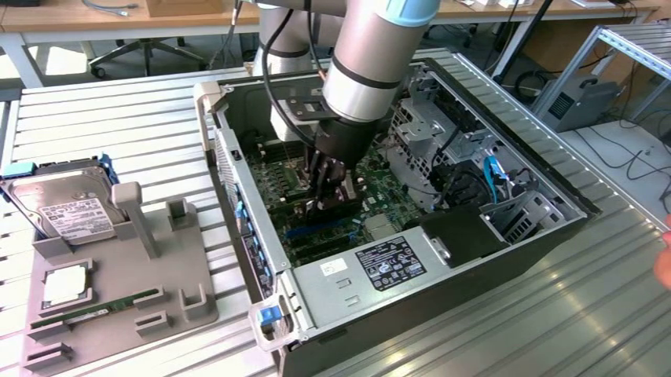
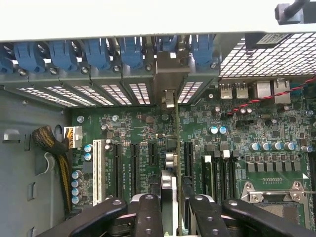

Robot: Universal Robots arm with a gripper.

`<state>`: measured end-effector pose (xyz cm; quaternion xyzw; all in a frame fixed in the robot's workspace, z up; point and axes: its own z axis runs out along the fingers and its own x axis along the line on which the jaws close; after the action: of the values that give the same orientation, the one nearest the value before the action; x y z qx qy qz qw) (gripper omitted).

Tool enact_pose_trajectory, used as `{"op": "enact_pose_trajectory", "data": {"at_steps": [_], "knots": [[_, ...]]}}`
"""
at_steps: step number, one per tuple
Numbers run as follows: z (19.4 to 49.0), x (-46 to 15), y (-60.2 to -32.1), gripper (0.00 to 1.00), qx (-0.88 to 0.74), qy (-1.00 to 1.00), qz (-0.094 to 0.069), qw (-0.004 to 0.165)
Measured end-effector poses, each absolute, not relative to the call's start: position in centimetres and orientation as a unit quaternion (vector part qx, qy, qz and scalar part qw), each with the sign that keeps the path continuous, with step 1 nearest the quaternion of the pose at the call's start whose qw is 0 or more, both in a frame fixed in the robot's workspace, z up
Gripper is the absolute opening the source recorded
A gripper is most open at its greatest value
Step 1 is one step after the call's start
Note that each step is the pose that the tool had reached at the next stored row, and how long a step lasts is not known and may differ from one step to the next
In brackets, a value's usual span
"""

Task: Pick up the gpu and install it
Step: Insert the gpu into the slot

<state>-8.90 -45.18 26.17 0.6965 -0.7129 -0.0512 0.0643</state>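
Note:
My gripper (image 1: 330, 188) reaches down into the open computer case (image 1: 247, 212) from above, over the motherboard (image 1: 298, 216). It is shut on the gpu (image 1: 335, 208), a thin dark card held upright and edge-on between the black fingers (image 2: 148, 217). In the wrist view the gpu (image 2: 176, 143) runs away from the gripper (image 2: 175, 219) toward the case's rear wall. Its silver bracket (image 2: 168, 81) stands at the row of slot covers with blue latches (image 2: 131, 54). The card's lower edge lies along the black expansion slots (image 2: 188, 158); I cannot tell whether it is seated.
On the exterior view's left, a grey fixture (image 1: 121, 314) holds a silver hard drive (image 1: 63, 208), a processor chip (image 1: 65, 284) and a green memory stick (image 1: 94, 309). The power supply (image 1: 388, 263) and drive cage (image 1: 419, 129) crowd the case. A person's hand (image 1: 664, 263) shows at the right edge.

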Motion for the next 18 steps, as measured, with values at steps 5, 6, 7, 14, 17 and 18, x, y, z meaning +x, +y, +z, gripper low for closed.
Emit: {"op": "enact_pose_trajectory", "data": {"at_steps": [5,6,7,14,17,18], "knots": [[25.93,-8.91,-45.19,0.27,0.697,-0.713,-0.053,0.063],[25.91,-8.90,-45.19,0.27,0.697,-0.713,-0.053,0.063],[25.90,-8.90,-45.18,0.27,0.697,-0.713,-0.053,0.063],[25.87,-8.88,-45.18,0.27,0.697,-0.713,-0.052,0.064],[25.88,-8.89,-45.15,0.27,0.696,-0.713,-0.047,0.068],[25.88,-8.89,-45.11,0.27,0.696,-0.713,-0.046,0.070]]}}
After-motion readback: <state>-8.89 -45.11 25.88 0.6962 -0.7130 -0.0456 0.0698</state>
